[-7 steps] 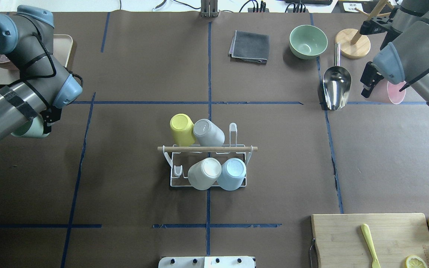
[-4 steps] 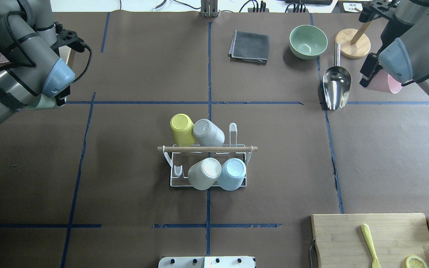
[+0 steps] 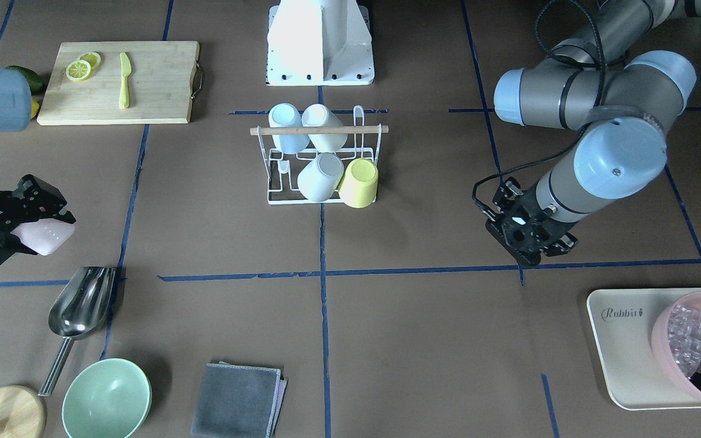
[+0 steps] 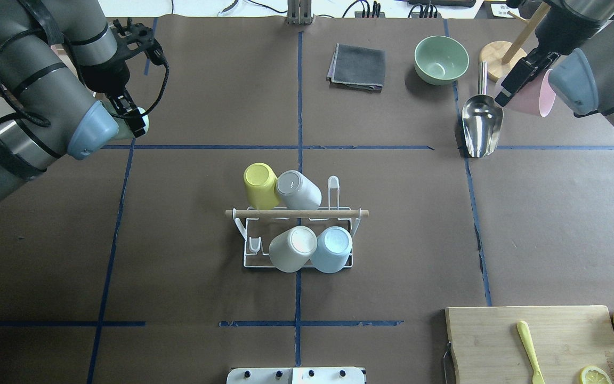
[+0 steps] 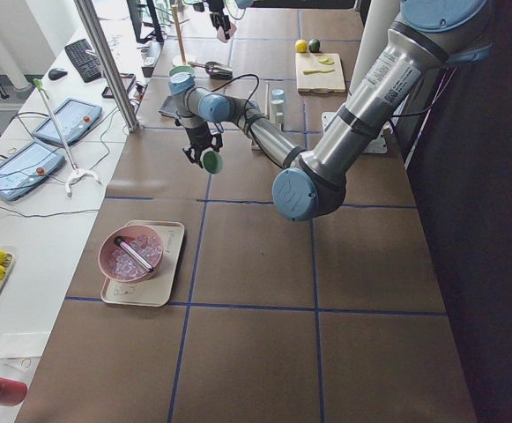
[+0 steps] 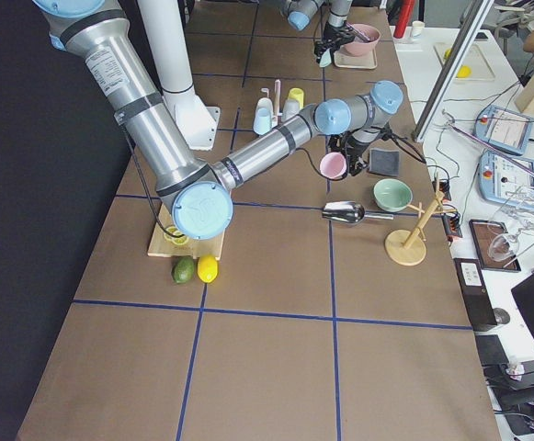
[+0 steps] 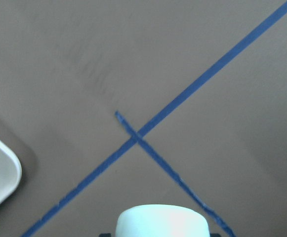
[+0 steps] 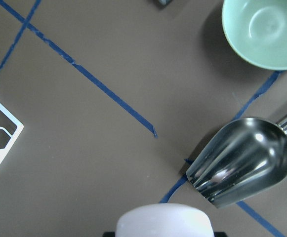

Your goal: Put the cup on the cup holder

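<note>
Well, the cup holder stands mid-table, with four cups upended on its prongs. Beyond it, out to either side, both arms hang above the table: the left gripper pinches a green cup between its fingers, and the right gripper pinches a pink cup the same way, near the scoop and the bowl.

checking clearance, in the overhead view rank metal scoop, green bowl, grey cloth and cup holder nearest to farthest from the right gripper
From the right gripper, holding a pink cup:
1. metal scoop, just beside it
2. green bowl, far edge
3. grey cloth, far edge, nearer the middle
4. cup holder, table centre
</note>
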### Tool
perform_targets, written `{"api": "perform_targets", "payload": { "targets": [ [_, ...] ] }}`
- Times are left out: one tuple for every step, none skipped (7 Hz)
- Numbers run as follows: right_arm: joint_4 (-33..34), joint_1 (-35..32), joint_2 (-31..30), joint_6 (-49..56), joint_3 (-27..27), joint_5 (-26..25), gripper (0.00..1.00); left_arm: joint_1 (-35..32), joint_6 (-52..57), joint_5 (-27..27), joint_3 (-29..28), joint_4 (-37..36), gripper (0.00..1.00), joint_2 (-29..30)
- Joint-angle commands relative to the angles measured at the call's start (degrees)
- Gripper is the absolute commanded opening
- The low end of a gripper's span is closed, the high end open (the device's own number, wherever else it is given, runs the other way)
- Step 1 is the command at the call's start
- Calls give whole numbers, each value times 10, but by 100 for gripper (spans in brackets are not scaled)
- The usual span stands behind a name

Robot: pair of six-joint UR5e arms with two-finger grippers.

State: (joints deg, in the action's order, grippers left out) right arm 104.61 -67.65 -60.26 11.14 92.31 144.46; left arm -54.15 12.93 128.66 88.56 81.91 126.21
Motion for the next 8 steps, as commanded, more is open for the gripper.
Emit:
{"api": "perform_targets", "payload": {
  "targets": [
    [-95, -8, -8, 3, -5, 11, 0, 24, -26, 4, 7, 183, 8, -19],
    [-117, -18, -6, 3, -3, 20, 0, 26, -62, 11, 13, 277, 8, -36],
    [-134, -15, 3, 4, -2, 37, 0, 24, -98, 33, 35, 325, 8, -52],
    [-191, -17, 4, -8, -2, 40, 0, 23, -99, 34, 51, 329, 8, -74],
    [-267, -17, -2, -40, -2, 39, 0, 13, -102, 41, 52, 339, 8, -76],
    [-345, -17, -2, -68, -6, 36, 0, 10, -130, 43, 57, 359, 8, -73],
    [-425, -17, -2, -96, -9, 35, 0, 8, -219, 42, 65, 446, 8, -82],
    [-495, -17, -1, -138, -11, 35, 0, 10, -295, 42, 68, 513, 8, -82]
  ]
}}
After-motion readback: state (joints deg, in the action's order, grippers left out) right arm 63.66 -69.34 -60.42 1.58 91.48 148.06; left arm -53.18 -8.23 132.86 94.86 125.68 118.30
